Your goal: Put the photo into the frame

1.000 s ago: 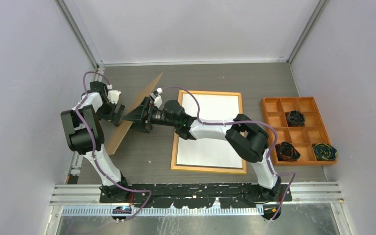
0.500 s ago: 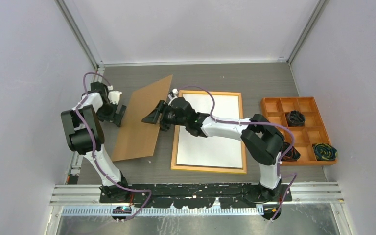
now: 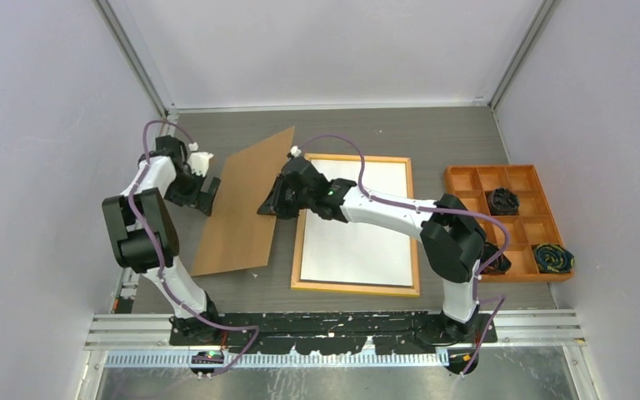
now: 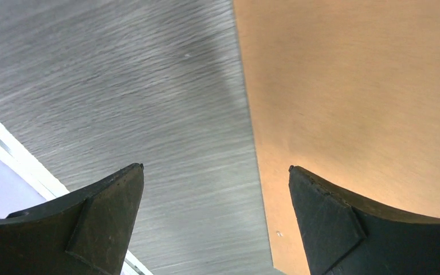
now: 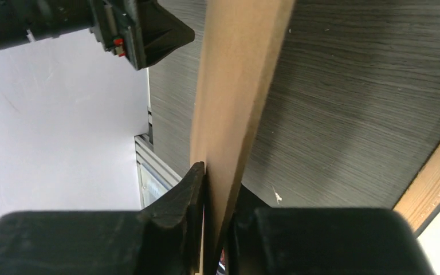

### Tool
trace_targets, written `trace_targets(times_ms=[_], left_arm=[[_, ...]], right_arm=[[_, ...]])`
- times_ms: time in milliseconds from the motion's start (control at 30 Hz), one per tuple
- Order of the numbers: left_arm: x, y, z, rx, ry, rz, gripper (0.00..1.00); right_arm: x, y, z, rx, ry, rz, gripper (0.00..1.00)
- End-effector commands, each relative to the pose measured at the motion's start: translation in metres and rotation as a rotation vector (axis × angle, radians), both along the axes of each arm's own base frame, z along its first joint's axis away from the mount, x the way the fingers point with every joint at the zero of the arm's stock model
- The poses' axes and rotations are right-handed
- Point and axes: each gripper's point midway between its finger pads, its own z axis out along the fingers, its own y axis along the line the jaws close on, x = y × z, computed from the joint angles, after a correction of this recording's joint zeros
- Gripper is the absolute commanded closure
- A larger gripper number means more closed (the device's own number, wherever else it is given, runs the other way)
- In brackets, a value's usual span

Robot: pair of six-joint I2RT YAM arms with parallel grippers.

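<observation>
Frame [image 3: 354, 288] lies tan back up on the tabletop [image 3: 433, 137], right of centre. The photo [image 3: 358, 250] sits inside it, plain white side up, and the right arm crosses above its far part. Just left of the frame is a brown board [image 3: 246, 204], angled so that its far corner points toward the back wall. The right tool [image 3: 268, 204] is clamped on the board's right edge; the wrist view shows the board [image 5: 235, 74] edge-on, pinched between both fingers of that tool [image 5: 220, 183]. The left tool [image 3: 207, 190] stands spread wide and empty at the board's left edge, one finger [image 4: 332, 223] over the board [image 4: 349, 86], the other over bare tabletop. An orange tray [image 3: 450, 179] holding dark bundles sits at the far right, well apart.
</observation>
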Motion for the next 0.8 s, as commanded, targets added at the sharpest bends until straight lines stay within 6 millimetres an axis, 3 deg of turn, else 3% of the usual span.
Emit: trace_targets(times_ms=[0,200,333,467,600,767], left_arm=[[0.009,-0.037,0.077,-0.098,-0.226,-0.129,0.00],[-0.022,-0.087,0.147,-0.231,-0.472,-0.353,0.00],[-0.054,-0.115,0.180,-0.310,-0.568,-0.469,0.00],[-0.091,-0.136,0.207,-0.324,-0.668,-0.589,0.00],[-0.119,-0.146,0.214,-0.280,-0.743,-0.695,0.00],[-0.133,-0.152,0.208,-0.227,-0.778,-0.774,0.00]], right_arm=[[0.016,-0.006,0.065,0.008,-0.113,-0.029,0.86],[0.043,0.000,0.079,0.007,-0.120,-0.058,0.94],[0.073,0.003,0.095,0.030,-0.130,-0.097,0.99],[0.101,0.004,0.097,0.083,-0.063,-0.153,0.99],[0.117,0.001,0.099,0.160,0.023,-0.224,0.99],[0.117,-0.001,0.111,0.221,0.104,-0.268,0.99]])
